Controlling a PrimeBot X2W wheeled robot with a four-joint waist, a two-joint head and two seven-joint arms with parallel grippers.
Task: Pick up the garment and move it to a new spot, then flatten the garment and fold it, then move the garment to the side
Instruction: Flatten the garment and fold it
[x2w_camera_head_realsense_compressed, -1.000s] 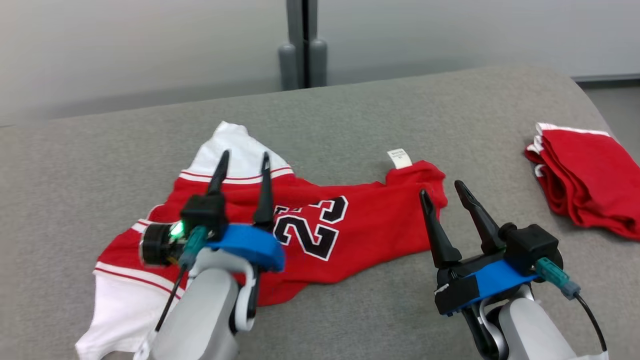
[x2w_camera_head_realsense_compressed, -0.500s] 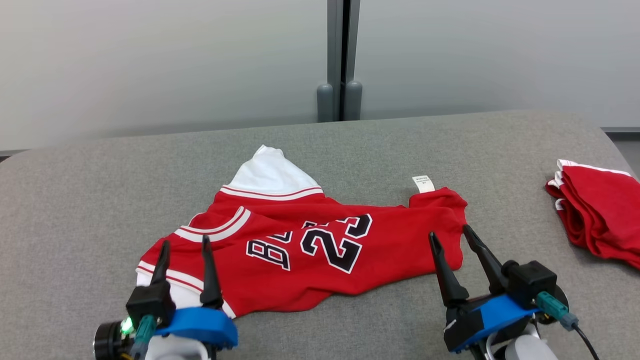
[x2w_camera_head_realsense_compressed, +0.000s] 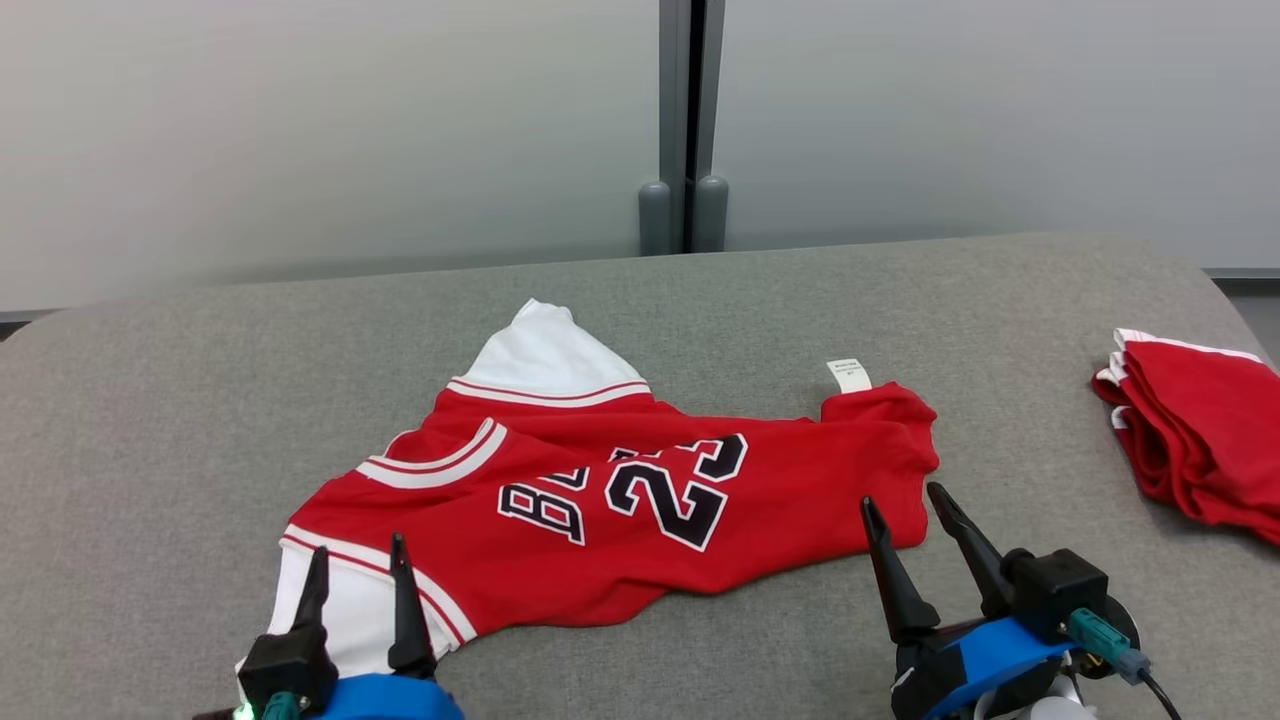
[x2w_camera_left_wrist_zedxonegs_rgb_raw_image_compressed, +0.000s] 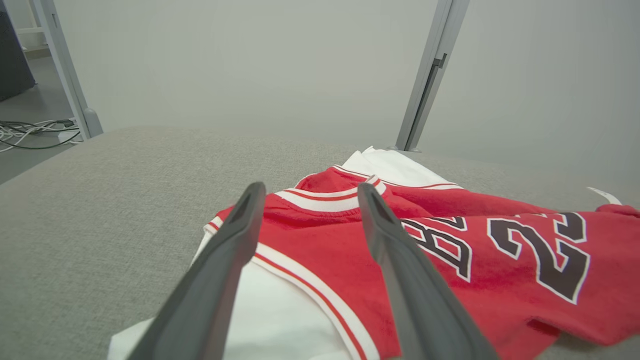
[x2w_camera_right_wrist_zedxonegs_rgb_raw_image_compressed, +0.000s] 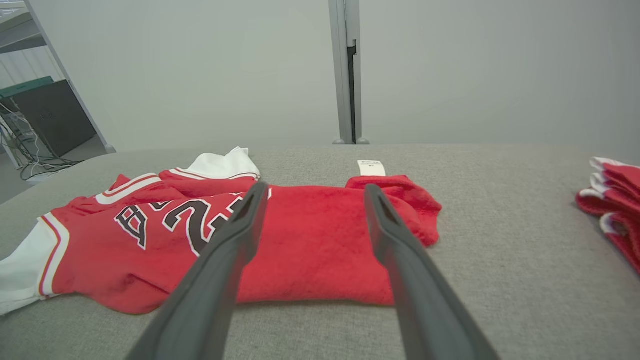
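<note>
I log left claw (x2w_camera_head_realsense_compressed: 359, 545) and right claw (x2w_camera_head_realsense_compressed: 901, 496) both released, empty. Red-and-white fabric jersey with black 23 (x2w_camera_head_realsense_compressed: 640, 500) lies rumpled on grey cloth table (x2w_camera_head_realsense_compressed: 800, 300) just ahead of both claws; left tips above its white sleeve. Judgement: relocation apparently done; flattening unfinished; fold and side move outstanding.

Looks like a lab or office: frosted partition panels (x2w_camera_head_realsense_compressed: 300, 130), a metal post (x2w_camera_head_realsense_compressed: 684, 120), loose floor cables (x2w_camera_left_wrist_zedxonegs_rgb_raw_image_compressed: 30, 134) (and a cloth-covered counter (x2w_camera_head_realsense_compressed: 150, 420)).
</note>
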